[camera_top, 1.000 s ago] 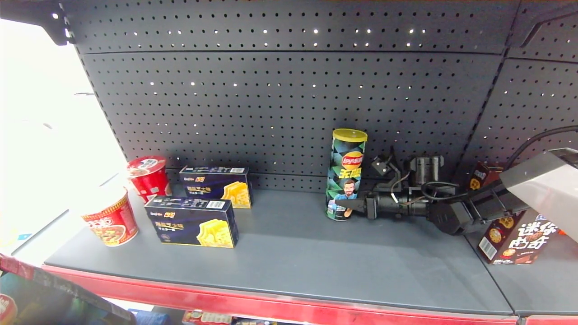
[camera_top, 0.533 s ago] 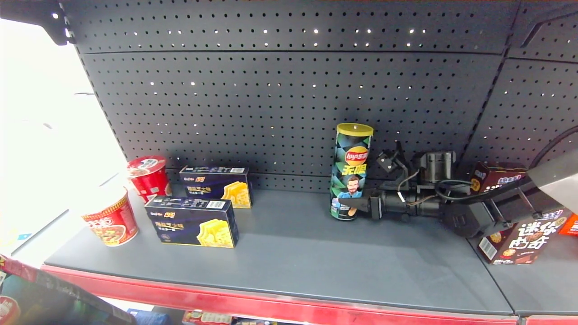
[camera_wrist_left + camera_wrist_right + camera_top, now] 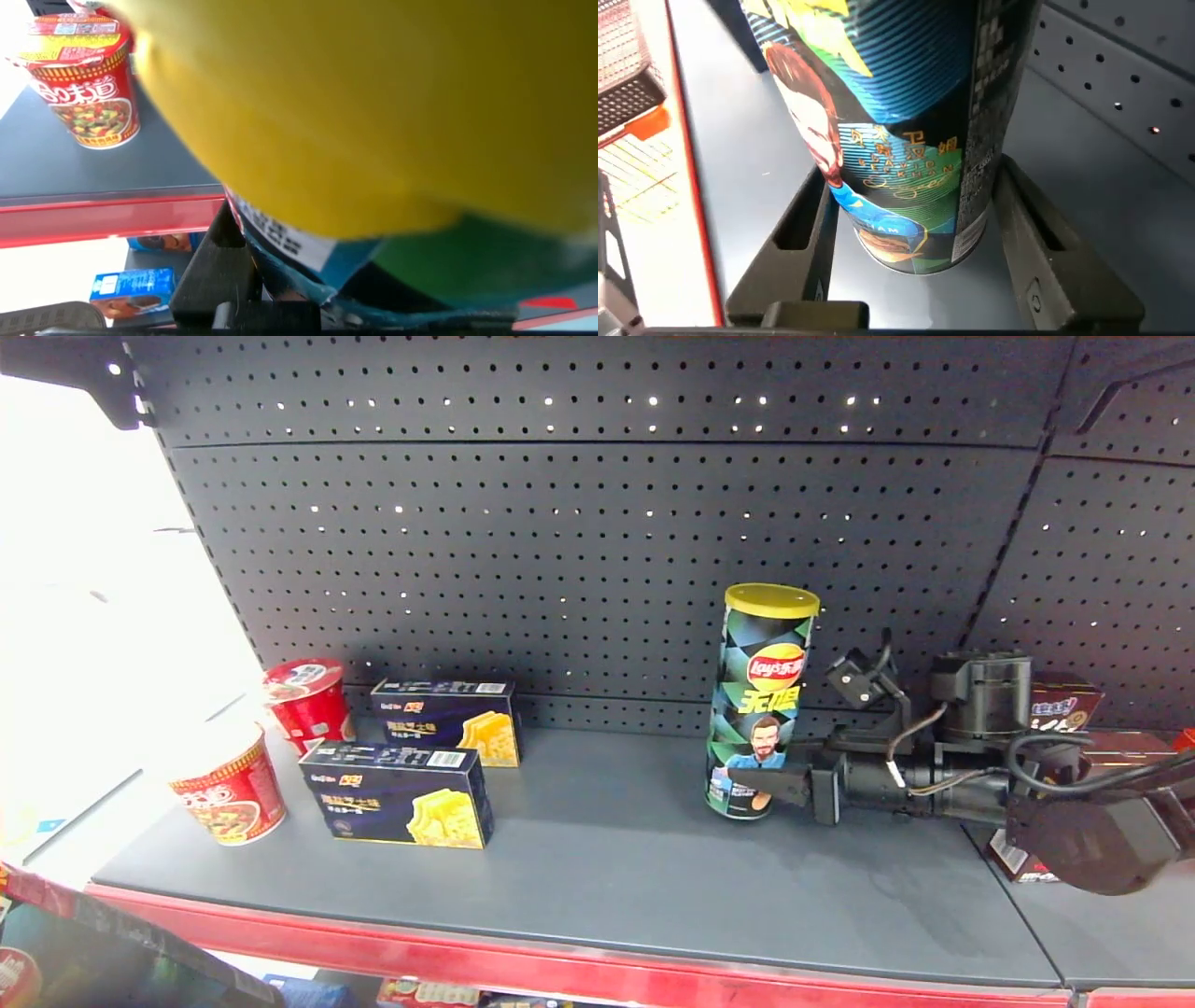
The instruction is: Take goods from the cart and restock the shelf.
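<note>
the chips can (image 3: 762, 700) stands upright on the right part of the grey shelf (image 3: 607, 868), close to the perforated back panel (image 3: 597, 569), its yellow lid on top. whether its base rests on the shelf or hangs just above it i cannot tell. the right gripper (image 3: 764, 786) comes in level from the right and is clamped on the can's lower part; in the right wrist view the can (image 3: 896, 140) sits between the two dark fingers (image 3: 799, 243), one on each side, pressed against its wall.

behind the right arm, at the shelf's right end, lie brown snack boxes (image 3: 1064, 702), partly hidden by the arm.

well apart from the can, on the shelf's left half, two dark blue boxes (image 3: 401, 793) lie one behind the other, the rear one (image 3: 448, 709) nearer the back panel. left of them stand two red noodle cups, one in front (image 3: 229, 789) and one behind (image 3: 306, 700). the front cup (image 3: 84, 89) also shows in the left wrist view, near the shelf's red front edge (image 3: 103, 219).

the left gripper (image 3: 280, 308) is low, in front of and below that edge, with a yellow and green pack (image 3: 374, 121) right up against its camera; whether it is clamped on that pack i cannot tell.
</note>
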